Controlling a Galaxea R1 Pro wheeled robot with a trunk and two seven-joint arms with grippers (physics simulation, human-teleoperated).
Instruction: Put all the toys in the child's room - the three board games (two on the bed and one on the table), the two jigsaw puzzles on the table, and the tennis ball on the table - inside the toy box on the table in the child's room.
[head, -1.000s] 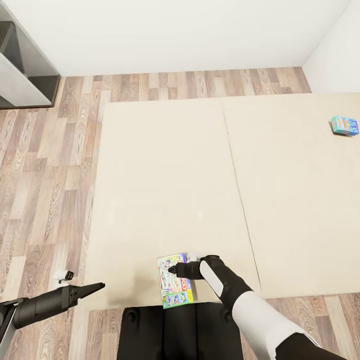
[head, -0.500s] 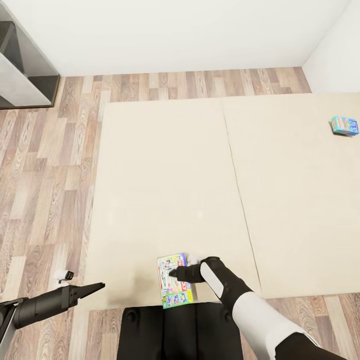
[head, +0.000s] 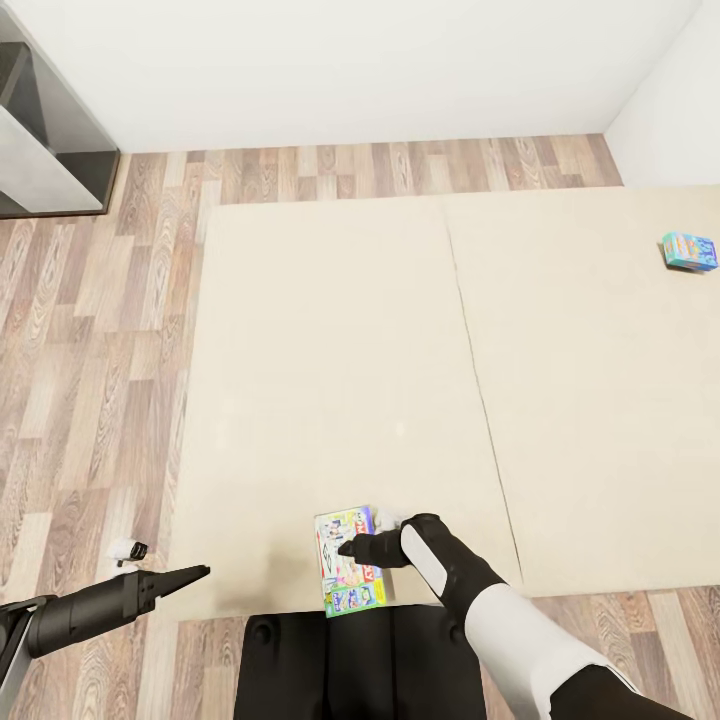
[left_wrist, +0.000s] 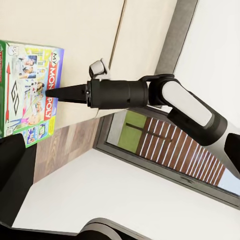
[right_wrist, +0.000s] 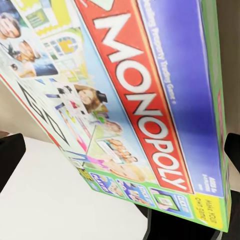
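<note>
Spreading wide across the head view, the bed (head: 330, 350) carries the MONOPOLY board game (head: 348, 560) at six o'clock and the small blue board game (head: 689, 250) at three o'clock. The right gripper (head: 345, 548) rests wide open over the MONOPOLY box; the left gripper (head: 200, 572), at eight o'clock, hangs likewise open above the bed's edge.

The right gripper (head: 345, 548) is covering the middle of the white-and-green board game (head: 349, 562) at the bed's (head: 330, 350) near edge, and its jaw gap is probably too foreshortened to read. The right wrist view's edges are cropping that box's lid. The smaller blue board game (head: 689, 250) is showing print too small to read.
</note>
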